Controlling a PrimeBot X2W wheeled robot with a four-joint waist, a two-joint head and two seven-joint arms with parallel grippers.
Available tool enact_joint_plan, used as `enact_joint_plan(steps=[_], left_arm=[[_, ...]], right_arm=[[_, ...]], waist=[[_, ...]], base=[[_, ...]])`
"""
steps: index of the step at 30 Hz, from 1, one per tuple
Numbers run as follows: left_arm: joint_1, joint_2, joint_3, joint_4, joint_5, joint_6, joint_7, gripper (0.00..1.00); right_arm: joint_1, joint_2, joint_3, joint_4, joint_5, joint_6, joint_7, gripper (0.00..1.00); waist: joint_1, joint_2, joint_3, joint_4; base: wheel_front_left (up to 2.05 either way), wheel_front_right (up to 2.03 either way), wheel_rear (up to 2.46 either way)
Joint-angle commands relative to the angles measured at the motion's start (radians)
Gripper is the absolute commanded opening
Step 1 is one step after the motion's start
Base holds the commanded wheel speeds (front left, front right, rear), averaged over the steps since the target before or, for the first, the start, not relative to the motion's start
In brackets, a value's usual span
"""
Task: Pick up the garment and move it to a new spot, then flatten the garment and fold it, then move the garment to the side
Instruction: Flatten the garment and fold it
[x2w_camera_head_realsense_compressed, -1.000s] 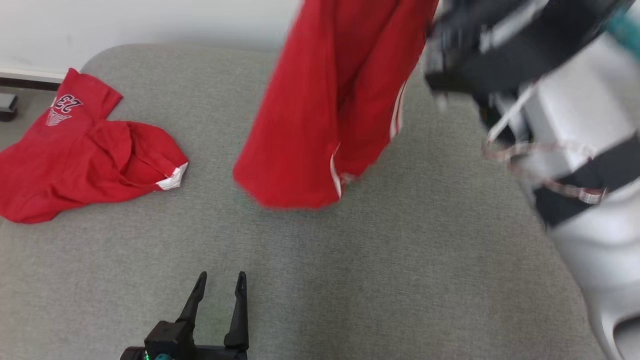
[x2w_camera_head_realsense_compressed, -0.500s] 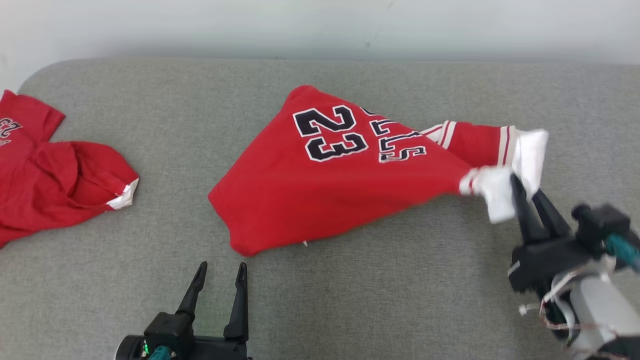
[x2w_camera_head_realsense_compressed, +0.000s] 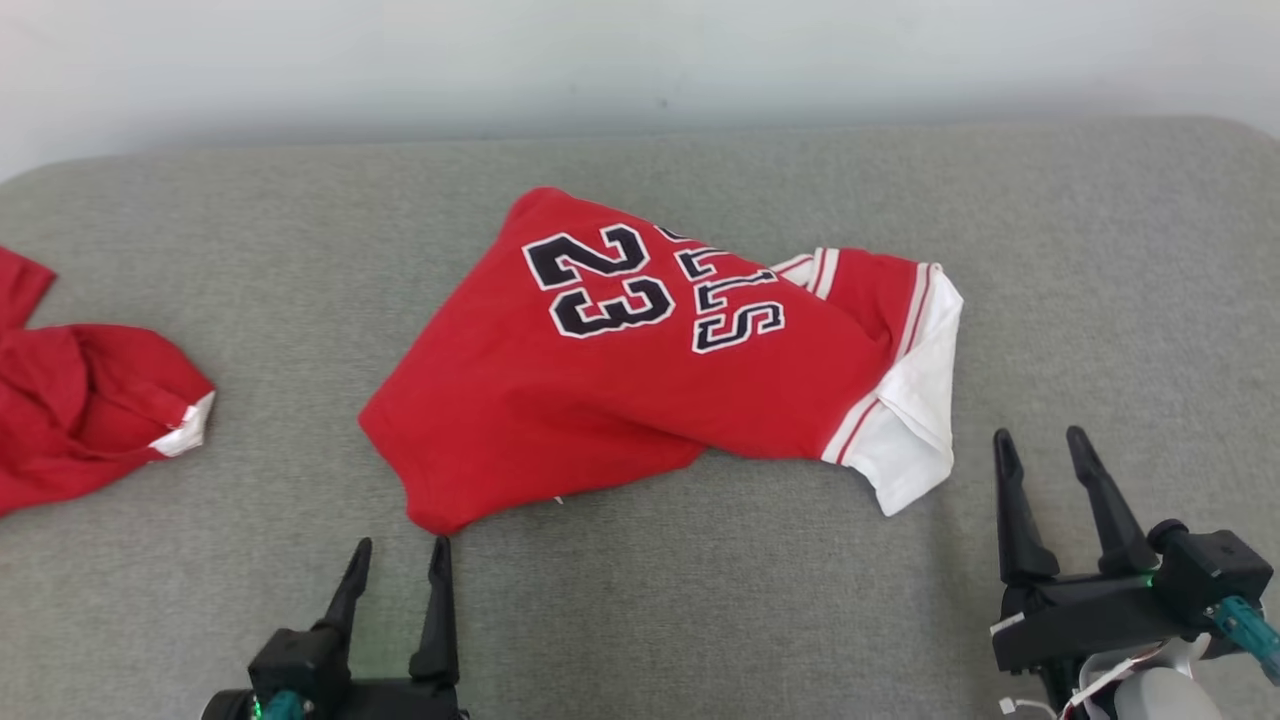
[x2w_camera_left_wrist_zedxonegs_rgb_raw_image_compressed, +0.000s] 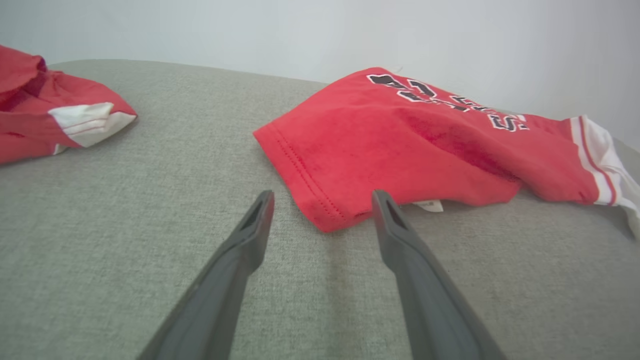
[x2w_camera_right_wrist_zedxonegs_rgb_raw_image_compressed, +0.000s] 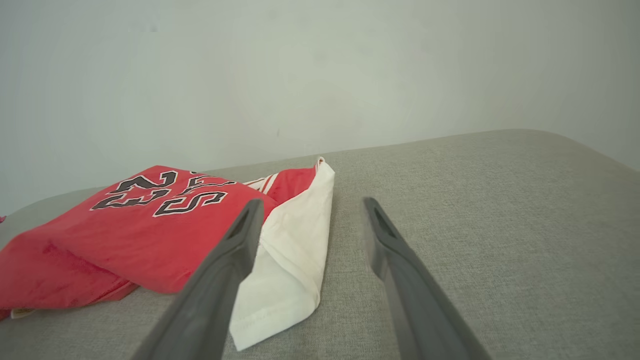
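Observation:
A red jersey (x2w_camera_head_realsense_compressed: 640, 370) with a black "23" and white sleeve trim lies crumpled in the middle of the grey cushion; it shows too in the left wrist view (x2w_camera_left_wrist_zedxonegs_rgb_raw_image_compressed: 400, 145) and the right wrist view (x2w_camera_right_wrist_zedxonegs_rgb_raw_image_compressed: 130, 235). My left gripper (x2w_camera_head_realsense_compressed: 398, 550) stands open just in front of the jersey's near red corner (x2w_camera_left_wrist_zedxonegs_rgb_raw_image_compressed: 325, 220), not touching it. My right gripper (x2w_camera_head_realsense_compressed: 1040, 440) is open and empty, just right of the white sleeve (x2w_camera_head_realsense_compressed: 910, 430), whose folded white cloth (x2w_camera_right_wrist_zedxonegs_rgb_raw_image_compressed: 285, 270) lies beside the left finger.
A second red garment (x2w_camera_head_realsense_compressed: 80, 420) with a white cuff lies bunched at the cushion's left edge, also seen as a red heap (x2w_camera_left_wrist_zedxonegs_rgb_raw_image_compressed: 45, 120) from the left wrist. A pale wall (x2w_camera_head_realsense_compressed: 640, 60) runs behind the grey cushion (x2w_camera_head_realsense_compressed: 1100, 280).
The right gripper swung the hanging jersey down onto the cushion, let go of its white sleeve and drew back toward me. The head camera shifted right.

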Motion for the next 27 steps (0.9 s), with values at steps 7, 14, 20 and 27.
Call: enact_joint_plan(steps=[7,14,20,27], left_arm=[[-0.079,0.0,0.012,0.111,-0.082,-0.006,-0.003,1.0],[-0.112,0.001,0.016,0.148,-0.112,-0.015,-0.003,1.0],[-0.12,0.001,0.035,0.09,-0.075,-0.028,-0.003,0.0],[-0.074,0.0,0.03,-0.027,0.006,-0.058,-0.004,0.0]], right_arm=[[-0.035,0.001,-0.003,-0.026,-0.004,-0.002,0.0,1.0],[-0.041,-0.002,-0.01,-0.029,-0.004,-0.002,0.0,1.0],[-0.041,-0.003,-0.014,-0.029,-0.007,-0.002,0.0,1.0],[-0.013,0.018,-0.02,-0.006,0.0,-0.002,0.0,1.0]], waist=[[0.0001,0.0001,0.072,-0.063],[0.0001,0.0001,0.093,-0.083],[0.0001,0.0001,0.097,-0.084],[0.0001,0.0001,0.04,-0.036]], base=[[0.0,0.0,0.0],[0.0,0.0,0.0],[0.0,0.0,0.0],[0.0,0.0,0.0]])
